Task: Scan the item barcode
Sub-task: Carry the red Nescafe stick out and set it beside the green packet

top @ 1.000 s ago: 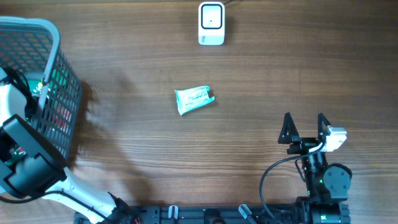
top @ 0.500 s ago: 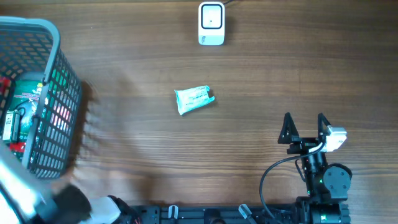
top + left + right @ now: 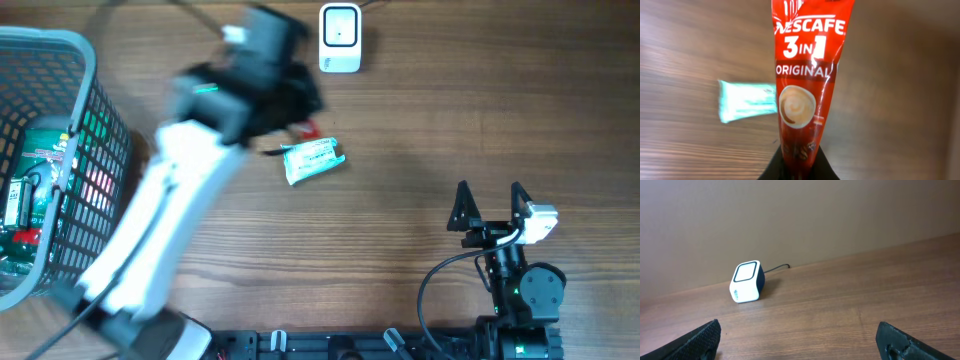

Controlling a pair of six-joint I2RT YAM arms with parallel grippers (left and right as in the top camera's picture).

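Nescafe sachet (image 3: 807,85) hangs pinched in the closed left claw (image 3: 800,161); right claw (image 3: 490,198) gapes wide, empty.

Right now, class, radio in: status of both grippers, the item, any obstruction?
Left gripper shut on red Nescafe coffee sachet, held above table. Right gripper open, empty. Teal plastic packet lies below sachet; nothing seen before white cube scanner.

Red Nescafe 3in1 sachet (image 3: 805,75), label up, clamped at one end, white scanner (image 3: 340,38) standing upright
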